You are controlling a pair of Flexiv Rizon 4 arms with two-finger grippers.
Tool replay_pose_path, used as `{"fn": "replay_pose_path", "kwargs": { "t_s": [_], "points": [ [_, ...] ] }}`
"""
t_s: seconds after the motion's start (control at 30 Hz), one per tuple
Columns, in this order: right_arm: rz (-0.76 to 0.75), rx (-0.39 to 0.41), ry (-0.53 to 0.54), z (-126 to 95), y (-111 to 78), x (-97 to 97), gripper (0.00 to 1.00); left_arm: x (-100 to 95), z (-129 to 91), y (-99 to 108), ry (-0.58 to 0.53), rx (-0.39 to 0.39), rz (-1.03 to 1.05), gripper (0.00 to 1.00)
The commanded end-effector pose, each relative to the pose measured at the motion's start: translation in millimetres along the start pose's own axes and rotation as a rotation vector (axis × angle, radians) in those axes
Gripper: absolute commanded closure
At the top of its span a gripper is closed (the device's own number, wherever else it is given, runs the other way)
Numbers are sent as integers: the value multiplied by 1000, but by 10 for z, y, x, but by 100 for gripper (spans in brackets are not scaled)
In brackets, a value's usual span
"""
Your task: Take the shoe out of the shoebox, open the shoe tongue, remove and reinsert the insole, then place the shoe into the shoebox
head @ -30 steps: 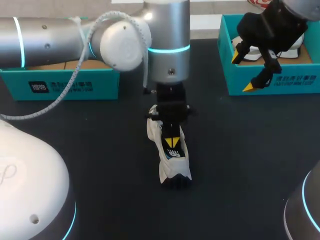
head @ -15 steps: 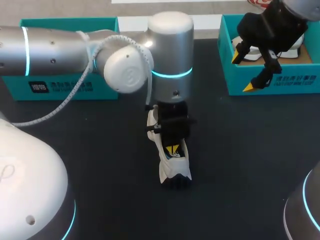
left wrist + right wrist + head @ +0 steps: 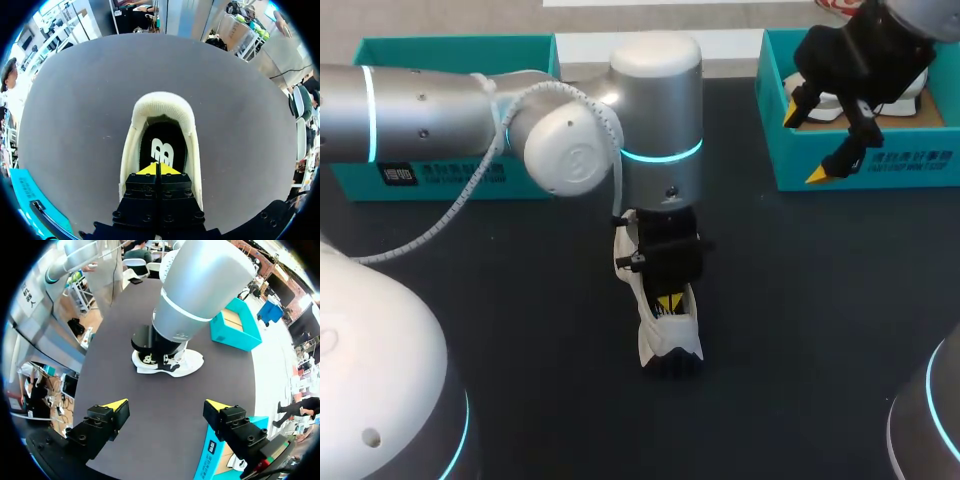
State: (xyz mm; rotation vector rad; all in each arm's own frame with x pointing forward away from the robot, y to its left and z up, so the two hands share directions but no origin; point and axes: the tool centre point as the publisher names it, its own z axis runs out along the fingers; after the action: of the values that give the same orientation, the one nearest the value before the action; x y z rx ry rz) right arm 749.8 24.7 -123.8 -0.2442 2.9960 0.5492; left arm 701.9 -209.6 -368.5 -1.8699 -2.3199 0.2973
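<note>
A white shoe with a dark sole lies at the middle of the black table, toe toward the far side. My left gripper points down into its opening, fingers shut together. In the left wrist view the yellow tips sit just above the black insole with its white logo, inside the cream collar; nothing shows between them. My right gripper hangs open over the right teal shoebox, holding nothing. From the right wrist view the shoe lies ahead of the open right gripper, partly hidden by my left arm.
A second teal box stands at the back left behind my left arm. The right shoebox holds another white shoe, mostly covered by my right gripper. Bare black table surrounds the shoe on all sides.
My left arm has come lower and a little toward the near side, pushing its shut gripper deeper into the shoe's opening. The shoe and my right arm have kept still.
</note>
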Motion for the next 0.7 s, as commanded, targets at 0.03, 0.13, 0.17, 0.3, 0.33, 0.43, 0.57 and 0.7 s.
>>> {"fn": "replay_pose_path", "kwargs": {
  "t_s": [0.03, 0.13, 0.17, 0.3, 0.33, 0.43, 0.57, 0.7],
  "points": [
    [1, 4, 5, 9, 10, -29, 0, 41, 38, -60, -9, 1, 11, 100],
    [1, 4, 5, 9, 10, -29, 0, 10, 122, -96, -18, 18, 27, 100],
    [1, 4, 5, 9, 10, -29, 0, 2, 139, -102, -17, 20, 27, 100],
    [1, 4, 5, 9, 10, -29, 0, -68, 288, -103, -2, 25, 15, 100],
    [1, 4, 5, 9, 10, -29, 0, -79, 319, -96, 4, 30, 13, 100],
    [1, 4, 5, 9, 10, -29, 0, -103, 423, -50, 22, 32, 1, 100],
    [1, 4, 5, 9, 10, -29, 0, -86, 451, -14, 29, 30, -6, 100],
    [1, 4, 5, 9, 10, -29, 0, -10, 288, 3, 5, 19, -15, 100]
  ]
}}
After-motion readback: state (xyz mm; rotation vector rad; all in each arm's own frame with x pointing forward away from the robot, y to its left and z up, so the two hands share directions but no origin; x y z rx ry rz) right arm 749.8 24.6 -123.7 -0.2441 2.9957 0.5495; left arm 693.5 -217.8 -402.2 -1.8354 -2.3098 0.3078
